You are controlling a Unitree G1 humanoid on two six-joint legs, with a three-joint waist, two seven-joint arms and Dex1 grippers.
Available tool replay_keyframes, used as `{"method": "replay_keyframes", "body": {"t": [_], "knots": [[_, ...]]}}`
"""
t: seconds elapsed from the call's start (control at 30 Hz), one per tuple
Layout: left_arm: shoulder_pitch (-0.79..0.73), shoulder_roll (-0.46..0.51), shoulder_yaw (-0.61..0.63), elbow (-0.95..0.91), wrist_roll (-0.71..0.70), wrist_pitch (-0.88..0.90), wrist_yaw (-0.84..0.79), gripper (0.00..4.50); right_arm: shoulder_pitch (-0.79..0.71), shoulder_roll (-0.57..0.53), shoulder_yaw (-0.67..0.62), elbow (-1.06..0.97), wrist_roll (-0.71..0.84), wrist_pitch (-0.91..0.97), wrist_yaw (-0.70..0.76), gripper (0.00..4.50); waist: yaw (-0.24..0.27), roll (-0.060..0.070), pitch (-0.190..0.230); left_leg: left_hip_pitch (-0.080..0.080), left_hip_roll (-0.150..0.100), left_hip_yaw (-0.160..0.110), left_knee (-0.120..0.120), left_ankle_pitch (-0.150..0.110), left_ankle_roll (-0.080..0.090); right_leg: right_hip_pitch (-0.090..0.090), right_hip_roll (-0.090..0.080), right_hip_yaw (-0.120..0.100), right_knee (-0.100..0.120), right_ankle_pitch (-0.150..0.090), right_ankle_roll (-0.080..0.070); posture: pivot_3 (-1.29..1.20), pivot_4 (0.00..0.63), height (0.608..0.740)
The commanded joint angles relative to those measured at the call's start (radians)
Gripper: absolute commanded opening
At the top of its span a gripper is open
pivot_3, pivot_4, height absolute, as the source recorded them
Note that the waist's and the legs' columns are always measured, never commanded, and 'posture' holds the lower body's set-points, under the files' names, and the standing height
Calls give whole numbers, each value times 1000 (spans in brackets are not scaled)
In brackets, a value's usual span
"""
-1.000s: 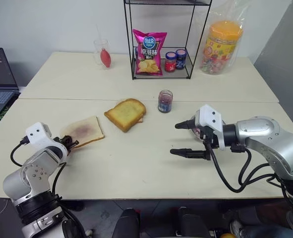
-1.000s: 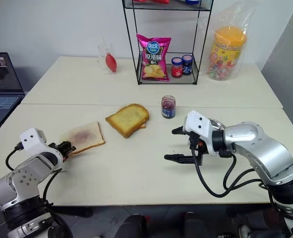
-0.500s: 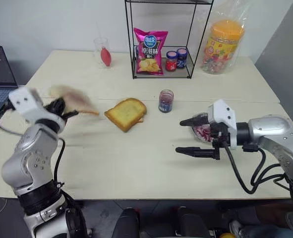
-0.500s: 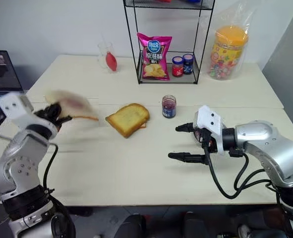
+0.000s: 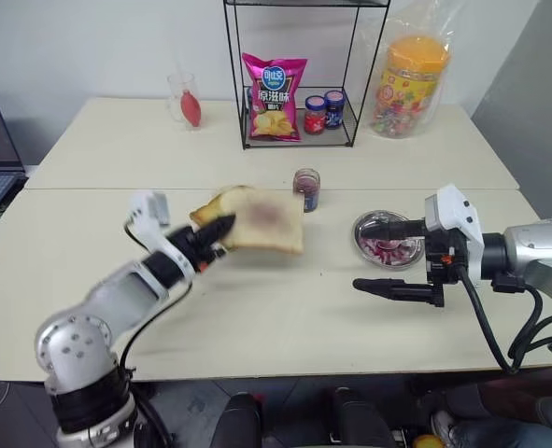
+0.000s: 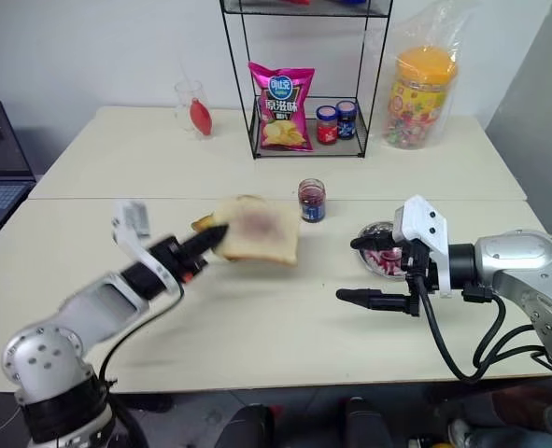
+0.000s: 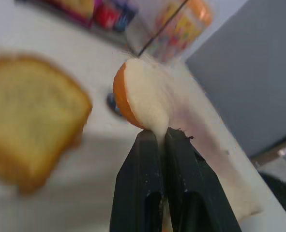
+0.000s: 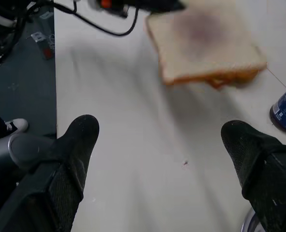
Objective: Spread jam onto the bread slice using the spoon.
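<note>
Bread held aloft over the desk

The bread [image 5: 266, 222], pinched at one edge by the left tool [image 5: 218, 229], hangs above the toast [image 7: 29, 121]; soft and floppy, it likely tears unless gripped at the crust. The right tool [image 5: 388, 255] stands spread beside the jam [image 5: 386, 246] dish.

Readable print stood on one thing alone: the glossy pink crisp bag [image 5: 274, 96] leaning upright inside the black wire shelf rack [image 5: 294, 75] carried a blue round badge with white Chinese characters, and below it a line of larger white characters that seemed to read 原滋味. The labels on the two small red and blue jars [image 5: 324, 112] beside it and on the tall orange-lidded plastic tub [image 5: 403, 84] were too small to read.
</note>
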Motion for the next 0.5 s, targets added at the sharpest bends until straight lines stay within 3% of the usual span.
{"method": "replay_keyframes", "body": {"t": [0.03,0.2,0.5], "knots": [[120,-1,-89,-42,77,-67,-78,34,14,-11,-18,-45,25,2,-10,4500,2,0,0,0,0,1,0,0,0,0,0,1,0,0,0,0,150,740],[212,19,-178,-33,194,-163,-164,34,31,-27,12,-69,9,3,-11,4500,4,0,0,0,0,1,1,0,0,0,0,0,-1,-2,-6,0,150,740],[195,10,-336,17,370,-286,-246,34,102,-99,55,-70,-45,-20,15,4500,7,1,0,-1,0,2,1,0,0,0,-1,1,-2,-3,-7,0,150,740]]}}
